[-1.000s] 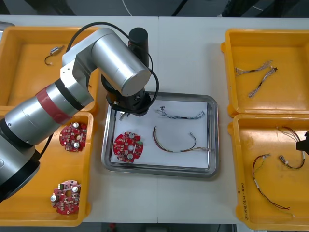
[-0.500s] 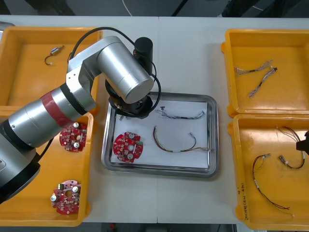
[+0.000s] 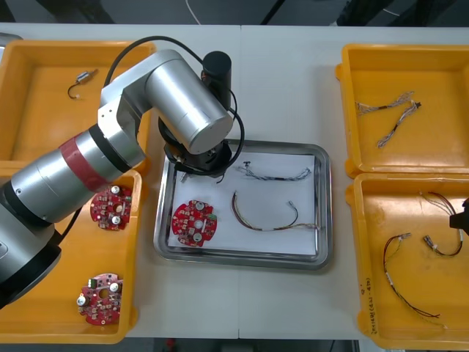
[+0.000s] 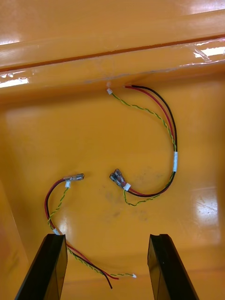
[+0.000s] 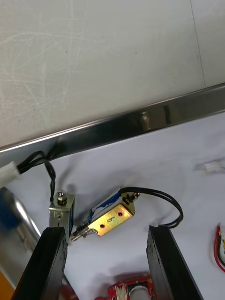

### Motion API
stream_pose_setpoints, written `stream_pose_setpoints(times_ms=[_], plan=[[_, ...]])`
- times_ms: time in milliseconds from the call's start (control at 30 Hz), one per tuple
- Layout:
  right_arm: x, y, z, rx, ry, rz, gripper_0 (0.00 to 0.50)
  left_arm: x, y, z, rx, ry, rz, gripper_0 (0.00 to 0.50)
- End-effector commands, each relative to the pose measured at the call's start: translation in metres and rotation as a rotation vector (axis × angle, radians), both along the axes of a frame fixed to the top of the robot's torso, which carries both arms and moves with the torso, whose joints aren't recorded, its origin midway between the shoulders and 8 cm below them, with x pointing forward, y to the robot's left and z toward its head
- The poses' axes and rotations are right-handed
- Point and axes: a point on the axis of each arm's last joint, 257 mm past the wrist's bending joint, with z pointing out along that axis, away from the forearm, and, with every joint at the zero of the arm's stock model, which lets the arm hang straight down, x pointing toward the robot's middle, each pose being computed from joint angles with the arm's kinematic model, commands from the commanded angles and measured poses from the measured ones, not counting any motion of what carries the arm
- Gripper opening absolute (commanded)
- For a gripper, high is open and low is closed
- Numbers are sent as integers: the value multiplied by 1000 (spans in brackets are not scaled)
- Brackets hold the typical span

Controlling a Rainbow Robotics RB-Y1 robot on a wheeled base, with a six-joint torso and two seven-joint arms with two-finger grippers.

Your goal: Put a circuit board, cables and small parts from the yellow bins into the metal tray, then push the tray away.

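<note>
Left claw (image 5: 105,228), fingers spread and empty, has edged back from the small metal part (image 5: 110,216), which lies released between its fingertips on the white lining of the metal tray (image 5: 140,119), a circuit board (image 5: 117,293) just in front. Loading looks complete, leaving the push. Right claw (image 4: 105,236) hovers open above cables (image 4: 166,140) in a yellow bin (image 4: 112,56)

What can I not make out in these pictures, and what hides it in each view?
Front view: the left arm covers the left gripper and the small metal part in the metal tray.
Front view: the right edge cuts off the right gripper.
Left wrist view: the picture's edge cuts off the circuit board between the fingers.
</note>
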Motion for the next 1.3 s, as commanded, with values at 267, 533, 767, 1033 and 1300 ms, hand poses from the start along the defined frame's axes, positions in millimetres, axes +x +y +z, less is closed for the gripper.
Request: stream_pose_setpoints(times_ms=[267, 533, 767, 1033, 1300], plan=[[-4, -12, 11, -23, -5, -40, 500, 3, 30, 104, -155, -69, 162, 500], [4, 8, 21, -51, -20, 45, 500, -1, 78, 153, -214, -85, 201, 500], [6, 37, 25, -89, -22, 164, 500, 3, 116, 185, -243, -133, 185, 500], [7, 92, 31, -71, -21, 356, 500, -8, 175, 188, -218, -171, 177, 500], [7, 148, 34, -111, -33, 554, 500, -24, 215, 183, -194, -185, 179, 500]])
